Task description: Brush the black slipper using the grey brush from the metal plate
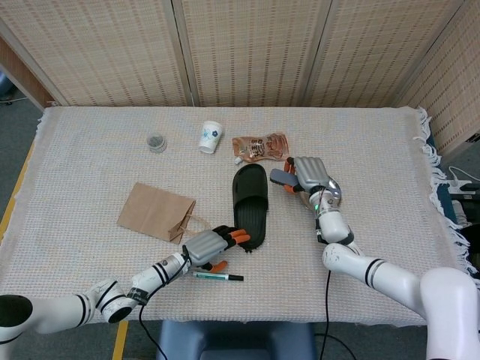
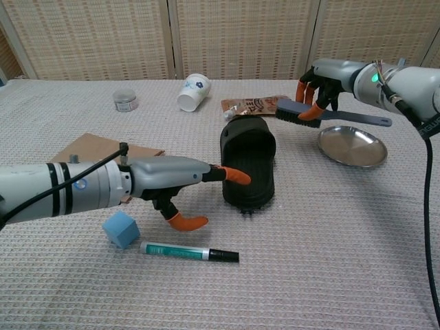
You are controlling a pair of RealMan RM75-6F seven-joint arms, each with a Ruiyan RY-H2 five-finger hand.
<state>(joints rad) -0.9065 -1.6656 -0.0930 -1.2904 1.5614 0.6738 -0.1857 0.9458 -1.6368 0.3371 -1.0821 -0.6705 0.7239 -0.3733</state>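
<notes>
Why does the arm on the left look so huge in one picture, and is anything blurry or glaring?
Chest view: the left hand and its arm sit close to the lens, so perspective swells them; nothing looks noticeably blurred. The metal plate shows a soft sheen, no harsh glare. Head view: even, diffuse light, only faint shadows beside the black slipper; the right hand looks crisp.
</notes>
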